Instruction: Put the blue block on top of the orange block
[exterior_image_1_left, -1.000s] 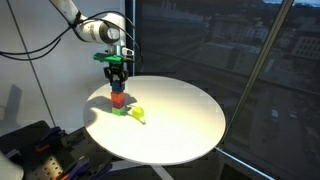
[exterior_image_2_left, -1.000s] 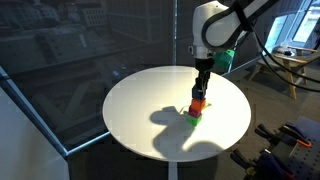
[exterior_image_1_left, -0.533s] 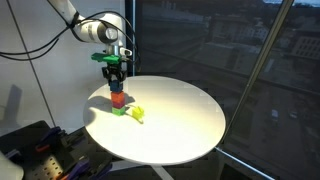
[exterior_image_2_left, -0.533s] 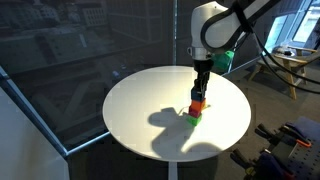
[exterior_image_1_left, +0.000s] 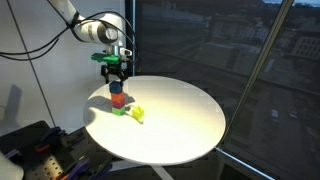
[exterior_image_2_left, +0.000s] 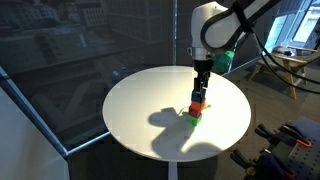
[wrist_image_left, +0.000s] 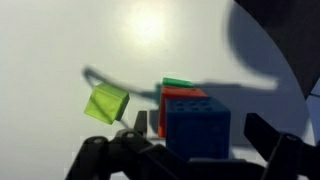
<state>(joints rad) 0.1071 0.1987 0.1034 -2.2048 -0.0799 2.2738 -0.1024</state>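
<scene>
Wrist view shows the blue block (wrist_image_left: 197, 130) in the lower middle of the frame, sitting on top of the orange block (wrist_image_left: 180, 97), whose red-orange top edge and left side peek out behind and beside it. The dark fingers (wrist_image_left: 268, 140) of the gripper (exterior_image_1_left: 117, 76) stand spread on either side of the blue block, with a strip of bright table visible between the block and the finger on the right, so the jaws look open and not clamped on it. A yellow block (wrist_image_left: 105, 104) lies tilted to the left of the stack, apart from it, and a thin sliver of a green block (wrist_image_left: 178, 82) shows just behind the orange one. In both exterior views the arm hangs straight down over the stack on the round white table (exterior_image_1_left: 185, 125), toward its left part in one and right of its centre in another, with the green block (exterior_image_2_left: 193, 114) forming the stack's base.
</scene>
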